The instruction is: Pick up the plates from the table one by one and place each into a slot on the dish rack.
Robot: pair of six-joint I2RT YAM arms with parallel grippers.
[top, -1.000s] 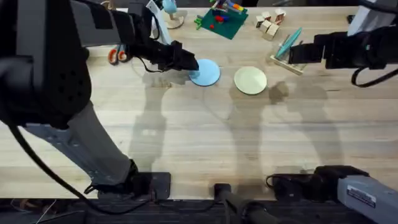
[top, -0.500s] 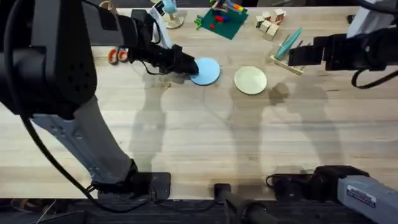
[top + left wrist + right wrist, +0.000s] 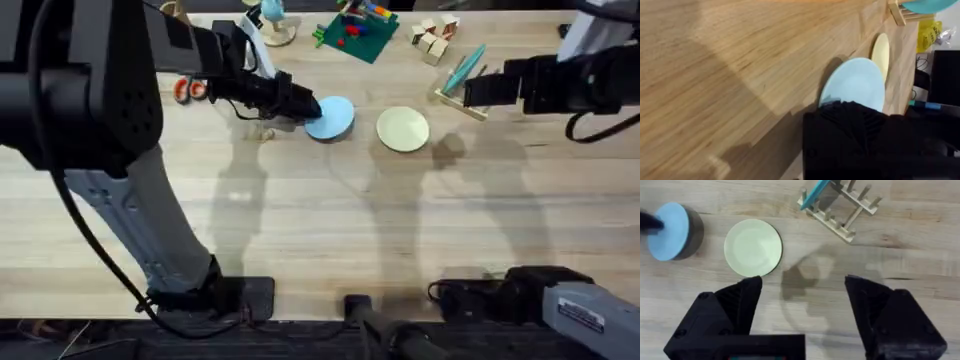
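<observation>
- left gripper (image 3: 303, 104) pinching the near-side rim of the light blue plate (image 3: 331, 116); plate sits just beyond the fingertips, out toward the middle of the table (image 3: 320, 230)
- left wrist view: dark finger covers one edge of the blue disc (image 3: 854, 86), rest sticks out free past it; shadow under it in the right wrist view suggests it's tilted up off the wood, can't be sure
- cream-yellow plate (image 3: 403, 129) lies flat just past the blue one from the left gripper, not touching it; in front of and below the right gripper (image 3: 802, 300)
- right gripper spread wide, nothing between the fingers, hovering over bare wood
- dish rack (image 3: 462, 98) near the right arm's tip, well apart from the left gripper; a teal plate (image 3: 465, 67) already leans in one slot, other peg gaps look free
- handling guess: thin plastic plate, light, stiff, smooth so likely slippery; not fragile
- flat on wood there's no way under it, so the rim is the only hold; a shallow edge pinch could let it pivot or slide out
- deeper bite on the rim, keep it edge-up to drop between pegs
</observation>
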